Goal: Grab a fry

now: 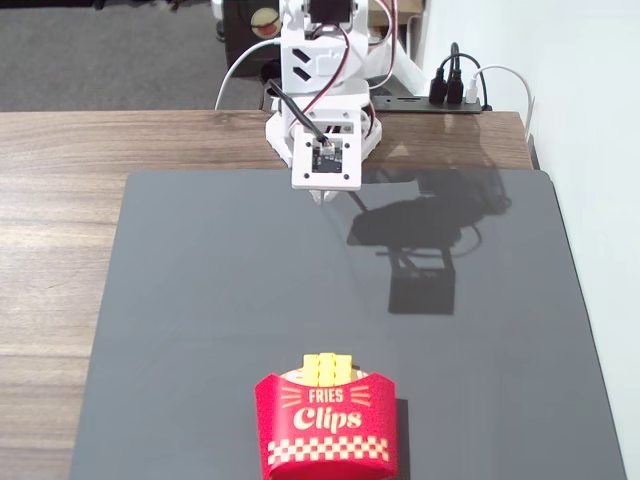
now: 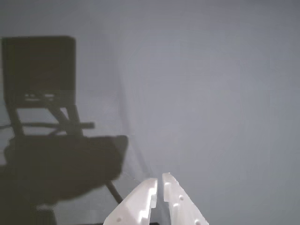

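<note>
Well apart: the white plastic robot arm [image 1: 318,95] sits at the far edge of the dark grey mat [image 1: 200,300], and the fries stand at the near edge, in the fixed view.
Fries: a small cluster of yellow plastic sticks [image 1: 328,368] pokes up from the top of the red cardboard carton printed "FRIES Clips" [image 1: 325,425]. Only their top ends show, packed close together, so I cannot separate one fry cleanly from its neighbours.
Gripper: the white two-finger gripper [image 2: 158,180] points down at bare mat just in front of the arm's base. In the wrist view the fingertips are nearly together, a thin slit between them, holding nothing.
Table: a wood-grain tabletop [image 1: 60,200] lies under the mat, and the arm's shadow falls to the right on the mat.
Handling, my guess: each fry looks light, stiff and smooth, with bumpy edges that could give some grip.
Where to hold: likely the exposed top end, pinched across its flat faces.
Risk: the carton looks light and may tip or slide if a fry drags on its neighbours.
</note>
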Robot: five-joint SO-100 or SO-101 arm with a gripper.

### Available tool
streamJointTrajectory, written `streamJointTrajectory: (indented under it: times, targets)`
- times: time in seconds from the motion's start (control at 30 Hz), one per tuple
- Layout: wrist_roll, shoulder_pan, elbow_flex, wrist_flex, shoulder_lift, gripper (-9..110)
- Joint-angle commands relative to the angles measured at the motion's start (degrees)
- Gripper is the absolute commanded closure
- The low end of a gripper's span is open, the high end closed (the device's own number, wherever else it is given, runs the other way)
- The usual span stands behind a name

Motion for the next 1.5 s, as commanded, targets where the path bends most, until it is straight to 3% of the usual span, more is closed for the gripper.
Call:
streamJointTrajectory:
  times: [0.0, 0.4, 0.73, 1.13, 1.47]
  targets:
    - [-0.7, 0.9, -9.0, -0.5, -6.2, 100]
    - [-3.2, 3.3, -33.0, -2.9, -31.7, 100]
    - [-5.1, 3.5, -47.6, -4.6, -47.8, 69]
    - [-4.9, 1.5, -62.5, -4.8, -65.3, 67]
    - [-2.5, -2.0, -65.6, -7.3, -73.2, 67]
